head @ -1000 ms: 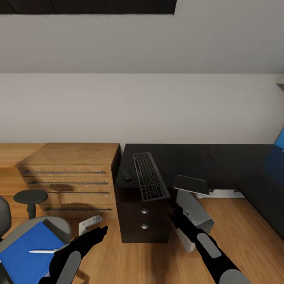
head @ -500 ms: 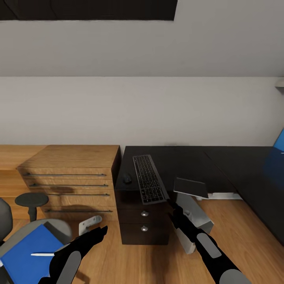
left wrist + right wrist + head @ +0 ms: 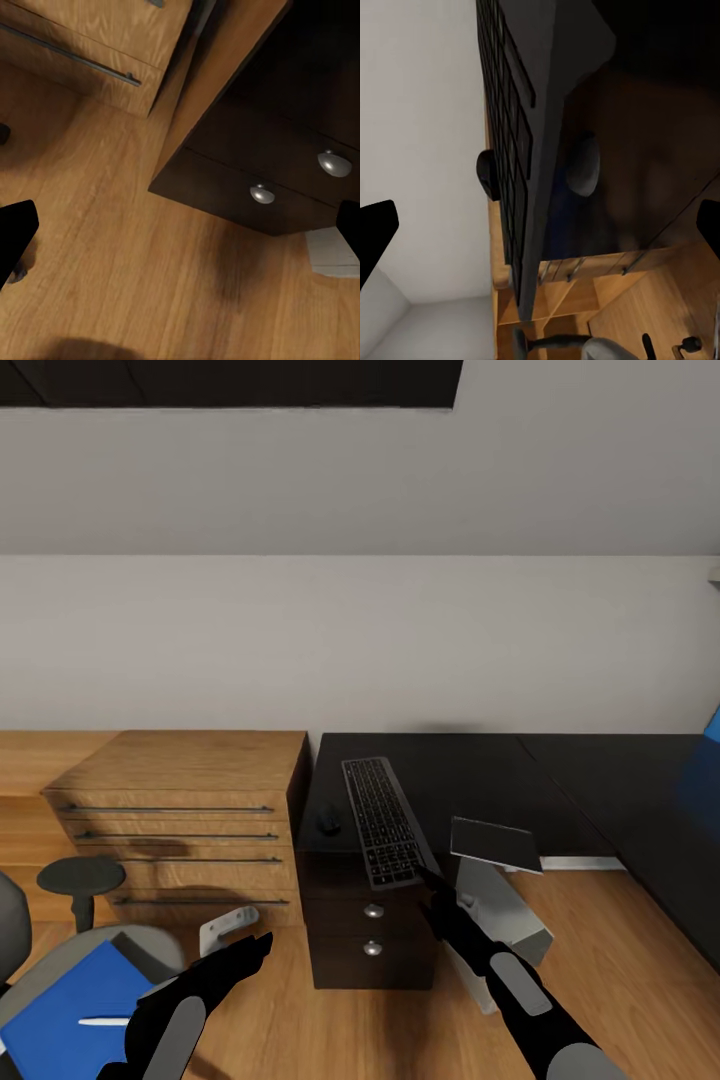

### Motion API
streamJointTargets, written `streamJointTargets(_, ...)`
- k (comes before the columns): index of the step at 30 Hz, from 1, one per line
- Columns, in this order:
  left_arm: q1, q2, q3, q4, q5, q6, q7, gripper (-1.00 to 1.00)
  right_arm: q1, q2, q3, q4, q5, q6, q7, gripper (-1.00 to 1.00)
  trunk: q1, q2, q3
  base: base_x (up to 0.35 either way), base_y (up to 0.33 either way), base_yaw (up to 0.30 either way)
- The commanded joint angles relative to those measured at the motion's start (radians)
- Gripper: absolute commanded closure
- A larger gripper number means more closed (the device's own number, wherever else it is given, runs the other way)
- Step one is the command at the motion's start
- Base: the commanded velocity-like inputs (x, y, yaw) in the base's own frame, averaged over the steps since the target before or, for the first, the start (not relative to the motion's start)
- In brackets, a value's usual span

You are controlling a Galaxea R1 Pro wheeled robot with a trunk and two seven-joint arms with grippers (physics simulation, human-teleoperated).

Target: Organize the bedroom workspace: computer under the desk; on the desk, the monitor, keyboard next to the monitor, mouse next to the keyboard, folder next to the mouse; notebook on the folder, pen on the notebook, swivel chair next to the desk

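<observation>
Nearest at left, the blue folder (image 3: pixel 62 1010) lay on the swivel chair (image 3: pixel 120 950) with the white pen (image 3: pixel 104 1021) on top. The left gripper (image 3: pixel 262 940) hung open above the oak floor (image 3: pixel 620 950). At right, the right gripper (image 3: pixel 428 880) reached the near end of the keyboard (image 3: pixel 382 820), its fingers spread, grasping nothing. The keyboard lay on the desk (image 3: pixel 500 770), overhanging its near edge, with the mouse (image 3: pixel 327 822) just to its left and the notebook (image 3: pixel 494 843) to its right at the desk's edge, above the computer (image 3: pixel 505 915).

desk (image 3: pixel 470 770) top open beyond keyboard (image 3: pixel 382 820), mouse (image 3: pixel 327 821) beside
</observation>
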Motion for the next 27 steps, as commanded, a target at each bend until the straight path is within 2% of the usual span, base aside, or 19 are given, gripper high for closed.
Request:
streamJointTargets(1,-0.001,0.000,0.000,-0.001,0.010,0.002,0.010,-1.00,-0.001,0.002,0.001,0.001,-0.008,0.003,0.001,-1.00,0.000,0.000,-0.001,0.032,0.027,0.000)
streamJointTargets(18,-0.001,0.000,0.000,-0.001,0.011,0.002,0.010,-1.00,-0.001,0.003,0.000,0.001,-0.008,0.003,0.001,-1.00,0.000,0.000,-0.001,0.044,0.007,0.000)
streamJointTargets(27,-0.001,0.000,-0.001,-0.001,0.010,0.002,0.010,-1.00,-0.001,0.002,0.000,0.001,-0.008,0.003,0.001,-1.00,0.000,0.000,-0.001,0.121,0.000,0.000)
